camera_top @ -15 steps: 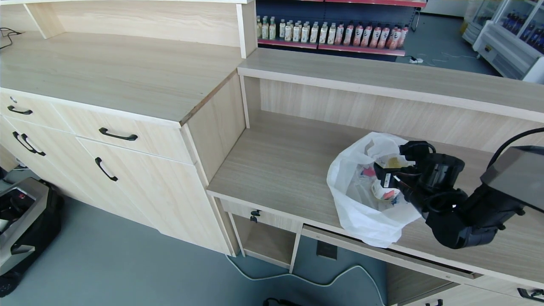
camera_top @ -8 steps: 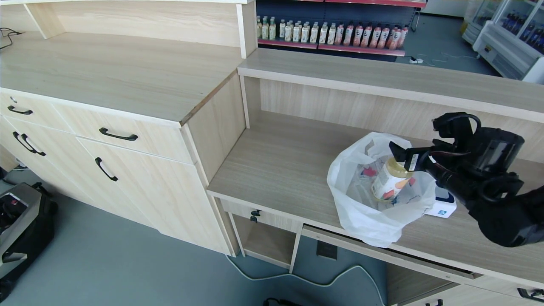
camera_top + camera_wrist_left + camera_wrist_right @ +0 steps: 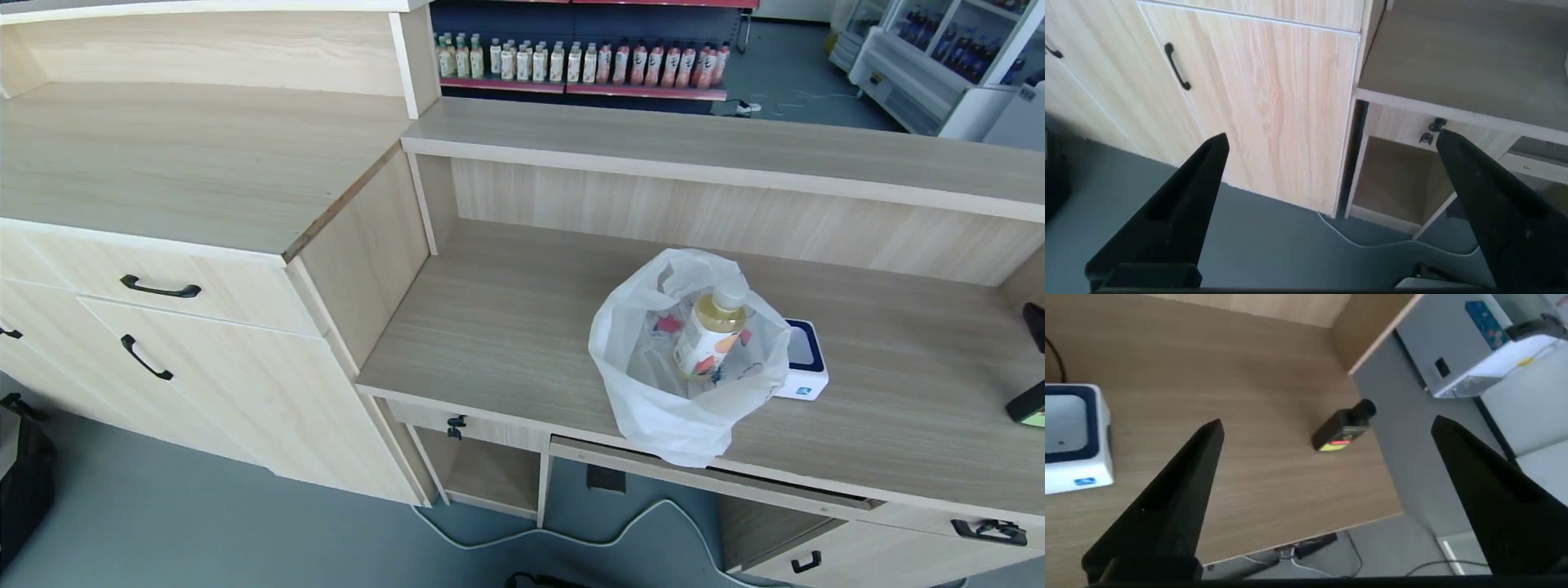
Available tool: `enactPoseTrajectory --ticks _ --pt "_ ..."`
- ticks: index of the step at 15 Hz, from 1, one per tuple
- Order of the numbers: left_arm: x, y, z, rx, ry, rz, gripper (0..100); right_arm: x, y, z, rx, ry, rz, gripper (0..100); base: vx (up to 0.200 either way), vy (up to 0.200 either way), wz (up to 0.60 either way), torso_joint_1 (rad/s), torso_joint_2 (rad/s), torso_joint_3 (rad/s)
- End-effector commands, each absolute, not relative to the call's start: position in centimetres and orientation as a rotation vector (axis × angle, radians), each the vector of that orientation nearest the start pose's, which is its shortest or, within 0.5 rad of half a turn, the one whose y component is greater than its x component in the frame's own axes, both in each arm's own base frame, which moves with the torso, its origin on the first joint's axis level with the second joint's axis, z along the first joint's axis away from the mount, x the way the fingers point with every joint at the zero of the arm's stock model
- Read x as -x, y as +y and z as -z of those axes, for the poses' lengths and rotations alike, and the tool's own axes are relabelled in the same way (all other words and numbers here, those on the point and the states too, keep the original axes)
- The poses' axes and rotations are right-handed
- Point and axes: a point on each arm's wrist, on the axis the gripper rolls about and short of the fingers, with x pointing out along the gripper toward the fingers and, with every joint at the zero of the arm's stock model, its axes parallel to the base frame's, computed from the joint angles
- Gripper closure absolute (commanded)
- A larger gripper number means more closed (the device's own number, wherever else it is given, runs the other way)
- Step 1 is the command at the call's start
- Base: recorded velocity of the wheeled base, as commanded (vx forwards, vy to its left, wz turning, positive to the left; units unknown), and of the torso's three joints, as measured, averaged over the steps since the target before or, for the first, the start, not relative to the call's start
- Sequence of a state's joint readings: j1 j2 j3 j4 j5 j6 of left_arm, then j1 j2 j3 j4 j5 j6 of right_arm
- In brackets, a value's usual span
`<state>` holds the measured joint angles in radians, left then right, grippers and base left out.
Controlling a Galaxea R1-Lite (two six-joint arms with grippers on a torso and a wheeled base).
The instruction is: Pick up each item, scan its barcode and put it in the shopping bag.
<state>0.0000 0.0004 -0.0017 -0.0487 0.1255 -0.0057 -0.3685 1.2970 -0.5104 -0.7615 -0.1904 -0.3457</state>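
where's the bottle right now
In the head view, the bottle sits inside the white shopping bag on the counter, right of centre, a blue-topped box beside the bag.

No text, number or brand can be read anywhere. Below the right end effector point(image 3: 1319, 510), on the table point(image 3: 1208, 367), the black bottle bears a yellow and red label. The white box point(image 3: 1069, 449) nearby has a small blue mark on its side, and the white machine point(image 3: 1486, 343) beyond the table's edge carries a blue sticker, all too small to make out. Well apart from that end effector, the label on the bottle point(image 3: 709, 333) in the shopping bag point(image 3: 645, 392) and those on the shelf bottles point(image 3: 571, 61) show only patches of colour.
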Motion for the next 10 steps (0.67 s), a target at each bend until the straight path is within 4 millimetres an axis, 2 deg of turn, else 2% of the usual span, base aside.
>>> enactPoseTrajectory --ticks 1,3,6,8,10 --pt "2.3 0.3 -8.1 0.009 -0.051 -0.126 0 -15.2 -9.9 -21.5 0.29 0.213 0.82 0 0.0 0.0 -0.6 0.012 0.0 -0.002" --pt "2.3 0.3 -8.1 0.009 -0.051 -0.126 0 -14.7 -11.8 -20.8 0.217 0.288 0.932 0 0.0 0.0 -0.6 0.0 0.0 0.005" --pt "2.3 0.3 -8.1 0.009 -0.051 -0.126 0 -15.1 -16.1 -17.0 0.114 0.503 0.997 0 0.0 0.0 0.0 0.0 0.0 0.0" --pt "2.3 0.3 -8.1 0.009 -0.051 -0.126 0 -16.0 -17.6 -16.9 0.092 0.493 0.924 0 0.0 0.0 0.0 0.0 0.0 0.0" --pt "2.3 0.3 -8.1 0.009 -0.052 -0.126 0 -16.2 -17.6 -17.7 0.093 0.452 0.87 0 0.0 0.0 0.0 0.0 0.0 0.0"
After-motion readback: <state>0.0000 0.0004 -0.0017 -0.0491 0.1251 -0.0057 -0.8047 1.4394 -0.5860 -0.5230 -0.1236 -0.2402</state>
